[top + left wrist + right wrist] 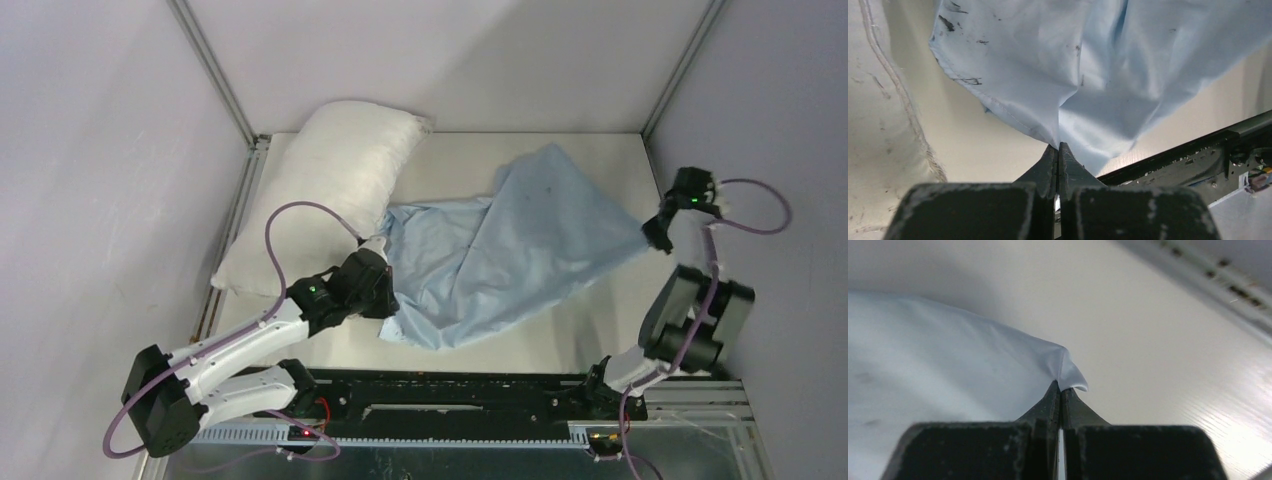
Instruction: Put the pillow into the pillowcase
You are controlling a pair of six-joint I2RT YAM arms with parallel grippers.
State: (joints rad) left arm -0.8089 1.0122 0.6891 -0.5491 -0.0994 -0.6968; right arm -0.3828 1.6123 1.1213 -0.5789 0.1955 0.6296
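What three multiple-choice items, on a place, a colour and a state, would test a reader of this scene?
1. Where does the plump white fabric pillow lie?
A. at the far left of the table
B. beside the right arm
C. between the arm bases

2. What colour is the thin wrinkled fabric pillowcase?
A. red
B. light blue
C. green

3. How is the right gripper?
A. wide open
B. shut on the pillowcase
C. holding the pillow

Answers:
1 A: it lies by the left wall.
2 B: it looks pale blue from above.
3 B: its closed jaws pinch a blue corner.
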